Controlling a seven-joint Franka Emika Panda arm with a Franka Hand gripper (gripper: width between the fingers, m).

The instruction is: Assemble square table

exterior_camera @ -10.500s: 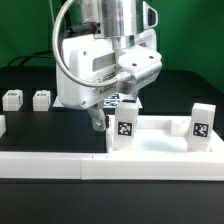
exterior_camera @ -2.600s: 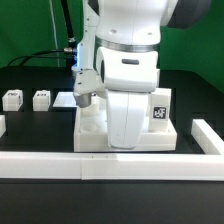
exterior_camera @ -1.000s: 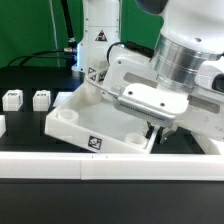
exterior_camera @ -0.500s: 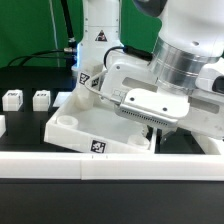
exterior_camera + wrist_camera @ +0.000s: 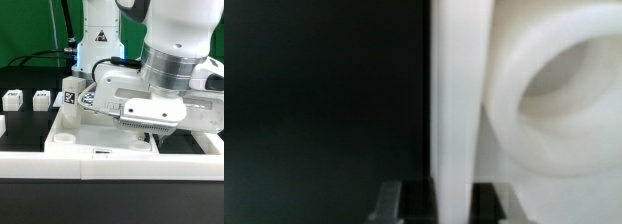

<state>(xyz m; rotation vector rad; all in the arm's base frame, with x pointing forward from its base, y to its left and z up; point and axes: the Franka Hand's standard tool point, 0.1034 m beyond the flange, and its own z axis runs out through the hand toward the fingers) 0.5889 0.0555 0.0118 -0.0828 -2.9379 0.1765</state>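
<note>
Table [image 5: 30,118] surface is black, backdrop [image 5: 25,30] green. White square tabletop [image 5: 75,147] lies just behind the wall strip [image 5: 40,165] — tray-like, raised rim, round corner socket [image 5: 63,138], a tagged leg [image 5: 70,95] upright on its side away from the strip. Gripper [image 5: 441,200] is clamped on its rim.

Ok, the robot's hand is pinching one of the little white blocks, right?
No: the hand is pinching the rim of the white tabletop instead. The wrist view shows its fingers on either side of that rim.
</note>
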